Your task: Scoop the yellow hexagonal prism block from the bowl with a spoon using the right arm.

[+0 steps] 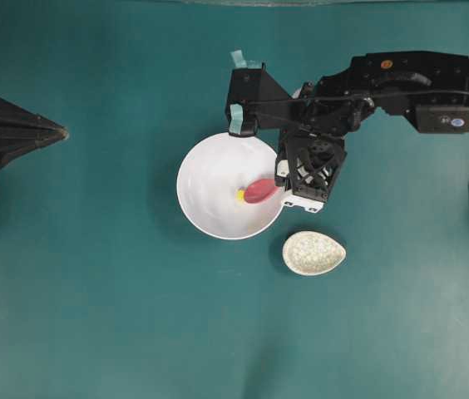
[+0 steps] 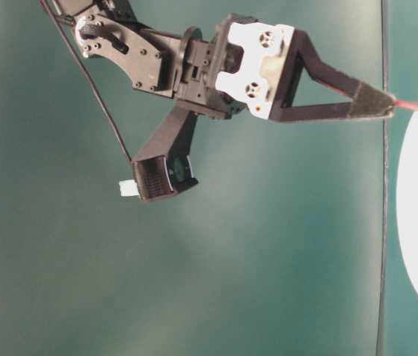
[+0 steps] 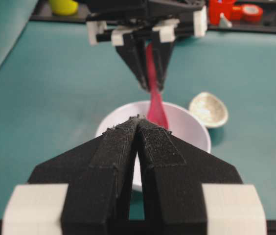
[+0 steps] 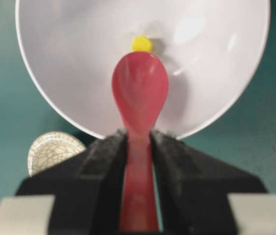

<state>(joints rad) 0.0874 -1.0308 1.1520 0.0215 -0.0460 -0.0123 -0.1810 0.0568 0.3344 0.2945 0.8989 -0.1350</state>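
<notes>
R hand [image 4: 139, 147] pinches spoon [image 4: 139, 93] handle; tip just beside yellow block [image 4: 141, 44] in bowl [image 4: 55, 73]. Slide under slow, keep scoop level. L hand [image 3: 138, 120] pressed together.

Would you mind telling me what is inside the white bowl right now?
The bowl holds the yellow block and the scoop of the red spoon, tip right at the block. The bowl surface under the scoop is covered.

Bowl [image 4: 69, 63]: glossy, smooth white glaze.
Spoon [image 4: 139, 93]: glossy red-pink.
Spoon rest [image 1: 313, 253]: crackled speckled glaze.
Finger pads [image 3: 155, 147]: rough, matt black.
</notes>
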